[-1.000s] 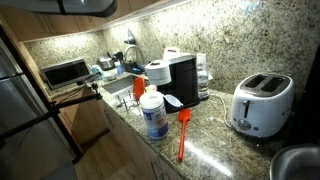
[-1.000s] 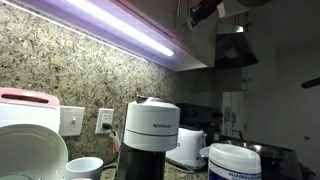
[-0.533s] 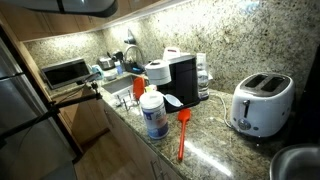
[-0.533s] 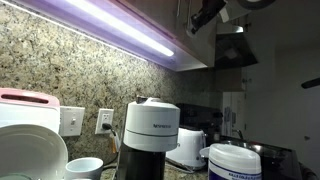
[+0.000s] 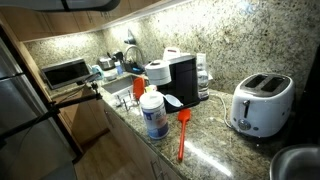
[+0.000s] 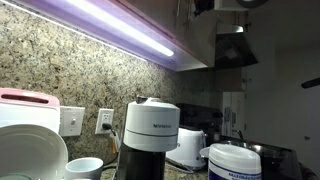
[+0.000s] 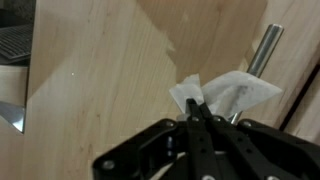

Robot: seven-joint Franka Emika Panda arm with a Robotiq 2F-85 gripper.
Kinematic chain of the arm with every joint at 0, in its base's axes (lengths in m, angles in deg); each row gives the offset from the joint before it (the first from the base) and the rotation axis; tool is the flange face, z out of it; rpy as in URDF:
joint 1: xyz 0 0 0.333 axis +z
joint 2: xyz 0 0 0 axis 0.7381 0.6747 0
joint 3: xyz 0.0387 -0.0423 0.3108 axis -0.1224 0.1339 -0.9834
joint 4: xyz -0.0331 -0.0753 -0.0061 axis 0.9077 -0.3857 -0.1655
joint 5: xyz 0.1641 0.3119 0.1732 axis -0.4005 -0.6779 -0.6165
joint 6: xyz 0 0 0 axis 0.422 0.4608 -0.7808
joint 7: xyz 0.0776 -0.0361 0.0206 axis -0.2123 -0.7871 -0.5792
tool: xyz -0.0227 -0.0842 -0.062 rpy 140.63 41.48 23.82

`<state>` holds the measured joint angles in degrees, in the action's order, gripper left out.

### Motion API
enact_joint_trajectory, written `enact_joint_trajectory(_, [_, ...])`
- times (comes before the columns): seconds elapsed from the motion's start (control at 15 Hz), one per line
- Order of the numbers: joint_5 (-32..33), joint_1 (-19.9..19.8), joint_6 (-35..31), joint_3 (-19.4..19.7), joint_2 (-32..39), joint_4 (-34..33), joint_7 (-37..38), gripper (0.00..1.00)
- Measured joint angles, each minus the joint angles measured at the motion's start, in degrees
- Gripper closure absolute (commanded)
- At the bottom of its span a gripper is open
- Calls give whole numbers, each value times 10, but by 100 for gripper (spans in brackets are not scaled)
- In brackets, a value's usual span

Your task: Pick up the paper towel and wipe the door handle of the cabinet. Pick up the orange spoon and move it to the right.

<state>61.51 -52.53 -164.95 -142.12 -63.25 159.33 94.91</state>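
Observation:
In the wrist view my gripper [image 7: 195,104] is shut on a crumpled white paper towel [image 7: 237,92]. The towel is pressed against the lower end of the cabinet's metal door handle [image 7: 264,46], a round bar on the light wooden cabinet door [image 7: 100,70]. The orange spoon [image 5: 183,133] lies on the granite counter in an exterior view, between a white cylinder with a blue label [image 5: 153,113] and the toaster [image 5: 260,103], far below the gripper. Only a dark bit of the arm [image 6: 204,5] shows at the top edge of an exterior view.
A black coffee machine [image 5: 183,78] stands behind the spoon, with a white head on it. A sink [image 5: 118,90] and a small oven [image 5: 65,72] sit further back. A bright strip light [image 6: 120,28] runs under the upper cabinets.
The arm has risen along the upper cabinet in an exterior view, and most of it has left the top of the frame. The counter objects have not moved.

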Motion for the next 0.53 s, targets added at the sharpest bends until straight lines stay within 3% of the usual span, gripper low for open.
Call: enact_joint_trajectory(0.53, [-128,-17,21,55,-82,7,156,99])
